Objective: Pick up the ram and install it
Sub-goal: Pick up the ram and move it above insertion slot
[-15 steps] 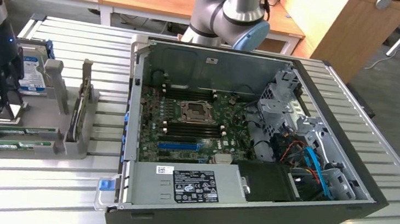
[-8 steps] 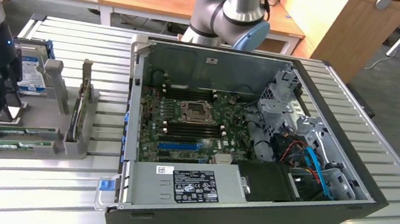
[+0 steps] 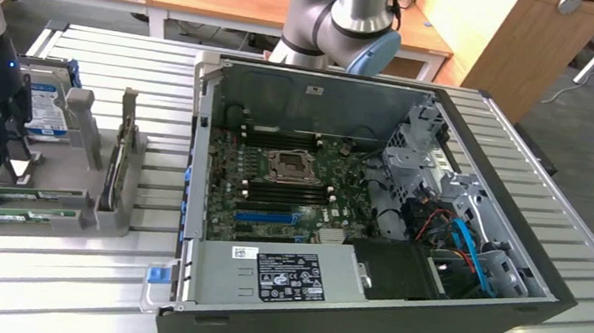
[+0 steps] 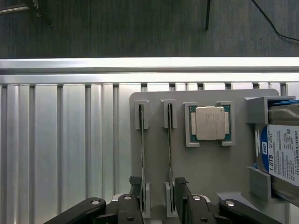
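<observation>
The ram (image 4: 170, 154) has not been lifted yet. It stands on edge in the grey holder (image 4: 210, 172), with a second stick (image 4: 142, 154) just beside it and parallel to it. I see both edge-on as thin lines held by clips at each end. The ram's long axis runs the length of the holder, in line with the table's slats, from the clips near my fingers (image 4: 181, 186) to the clips at the far end. In the exterior view that looks roughly parallel to the dark memory slots on the motherboard (image 3: 284, 190). My pincer (image 4: 159, 186) is spread wide and holds nothing. Its fingers stand outside the pair of sticks at one end of the holder, so I can't tell which stick I am lined up on. By my reckoning the pick-up is at the approach stage, and the grasp, carry and seating in the open computer case (image 3: 369, 321) are all left to do. Beyond the sticks on the same holder lie the square processor chip (image 4: 211, 122) and then the hard drive (image 4: 282, 154).
</observation>
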Action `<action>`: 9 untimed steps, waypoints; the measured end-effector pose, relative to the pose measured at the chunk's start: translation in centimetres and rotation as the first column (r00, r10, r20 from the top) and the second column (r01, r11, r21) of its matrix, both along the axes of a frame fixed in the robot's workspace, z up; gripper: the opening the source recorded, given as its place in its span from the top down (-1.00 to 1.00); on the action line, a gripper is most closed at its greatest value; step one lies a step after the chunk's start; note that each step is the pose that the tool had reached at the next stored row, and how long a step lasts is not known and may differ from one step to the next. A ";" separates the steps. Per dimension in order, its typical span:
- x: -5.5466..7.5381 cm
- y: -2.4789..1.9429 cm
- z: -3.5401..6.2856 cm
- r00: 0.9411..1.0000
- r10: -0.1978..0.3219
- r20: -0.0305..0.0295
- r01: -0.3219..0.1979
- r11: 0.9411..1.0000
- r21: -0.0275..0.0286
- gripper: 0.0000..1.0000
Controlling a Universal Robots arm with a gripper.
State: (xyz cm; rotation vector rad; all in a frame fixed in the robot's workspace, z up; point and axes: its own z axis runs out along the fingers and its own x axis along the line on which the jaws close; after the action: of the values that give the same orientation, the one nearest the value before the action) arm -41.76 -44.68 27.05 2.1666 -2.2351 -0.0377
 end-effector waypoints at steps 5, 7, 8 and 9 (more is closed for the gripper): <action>0.0 -0.01 -0.02 1.000 0.000 0.000 0.000 1.000 0.000 0.18; 0.0 -0.01 -0.18 1.000 0.000 0.000 0.000 1.000 0.000 0.18; 0.0 -0.01 -0.30 1.000 0.000 0.000 0.000 1.000 0.000 0.18; 0.0 -0.01 -0.44 1.000 0.000 0.000 0.000 1.000 0.000 0.18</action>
State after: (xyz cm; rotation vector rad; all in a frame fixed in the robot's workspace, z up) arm -41.76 -44.69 26.61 2.1669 -2.2350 -0.0375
